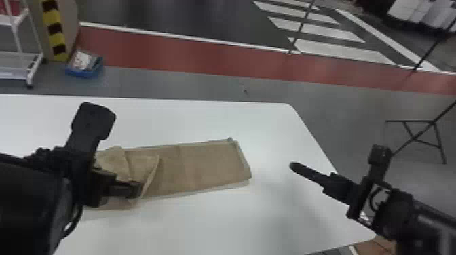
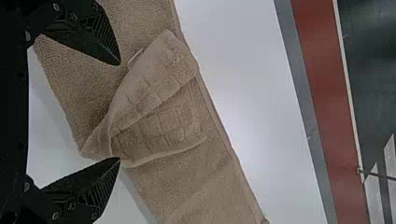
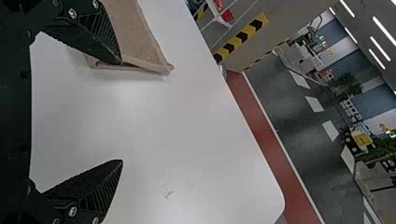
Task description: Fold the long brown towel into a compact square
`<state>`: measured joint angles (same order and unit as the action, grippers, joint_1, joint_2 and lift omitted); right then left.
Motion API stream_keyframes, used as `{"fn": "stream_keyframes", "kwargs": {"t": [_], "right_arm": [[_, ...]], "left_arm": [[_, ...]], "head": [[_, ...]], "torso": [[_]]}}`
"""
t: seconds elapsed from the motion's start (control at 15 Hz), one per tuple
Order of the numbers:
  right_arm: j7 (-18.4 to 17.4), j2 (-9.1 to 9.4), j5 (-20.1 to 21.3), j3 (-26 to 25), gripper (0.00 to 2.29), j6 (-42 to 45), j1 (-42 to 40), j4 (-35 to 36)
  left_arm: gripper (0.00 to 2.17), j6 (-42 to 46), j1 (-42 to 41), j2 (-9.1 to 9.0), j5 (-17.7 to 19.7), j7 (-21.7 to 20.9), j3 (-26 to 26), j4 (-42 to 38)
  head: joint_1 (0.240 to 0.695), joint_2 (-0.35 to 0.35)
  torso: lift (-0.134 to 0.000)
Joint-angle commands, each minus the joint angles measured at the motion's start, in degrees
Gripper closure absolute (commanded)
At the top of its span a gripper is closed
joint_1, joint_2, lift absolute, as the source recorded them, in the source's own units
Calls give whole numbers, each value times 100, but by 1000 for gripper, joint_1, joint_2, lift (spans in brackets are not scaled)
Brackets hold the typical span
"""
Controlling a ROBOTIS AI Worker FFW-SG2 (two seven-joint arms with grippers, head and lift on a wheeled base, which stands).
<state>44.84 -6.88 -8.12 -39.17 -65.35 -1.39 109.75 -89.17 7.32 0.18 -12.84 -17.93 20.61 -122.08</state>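
The brown towel [image 1: 207, 162] lies as a long strip across the table, with a crumpled flap folded back over it near its left part. Over that left part is my left gripper [image 1: 134, 190]. In the left wrist view, the left gripper [image 2: 120, 112] stands open above the towel [image 2: 187, 186], the raised flap [image 2: 154, 107] lying past its fingertips. My right gripper [image 1: 295, 166] is to the right of the towel, apart from it. The right wrist view has the right gripper [image 3: 122, 112] open with nothing held, and the towel's end [image 3: 135, 42] behind one finger.
The white table [image 1: 190, 118] has its rounded far right corner beyond the towel. On the floor past it are a blue bin [image 1: 84, 69], a white rack [image 1: 20, 51] and a black metal stand [image 1: 414, 135].
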Motion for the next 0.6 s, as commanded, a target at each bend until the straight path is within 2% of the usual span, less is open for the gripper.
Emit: {"fn": "stream_keyframes", "kwargs": {"t": [0.0, 0.13, 0.27, 0.4, 0.53], "right_arm": [[-72, 161, -32, 296, 147, -159, 157, 117], [-99, 398, -23, 665, 147, -229, 333, 231], [-116, 693, 30, 982, 151, -299, 447, 319], [-116, 693, 38, 1184, 151, -352, 385, 591], [-107, 693, 30, 1272, 151, -422, 236, 899]], "left_arm": [[63, -27, -134, -32, 0, 0, -154, -219], [63, -79, -310, -32, -8, -9, -347, -501], [66, -27, -328, -32, -96, 17, -506, -492], [80, 132, -292, -32, -105, 167, -681, -88], [83, 782, -248, -32, -131, 343, -778, 484]], "head": [[695, -350], [695, -350], [695, -298], [695, -240], [695, -192]], "torso": [[-124], [-124], [-124], [-124], [-124]]}}
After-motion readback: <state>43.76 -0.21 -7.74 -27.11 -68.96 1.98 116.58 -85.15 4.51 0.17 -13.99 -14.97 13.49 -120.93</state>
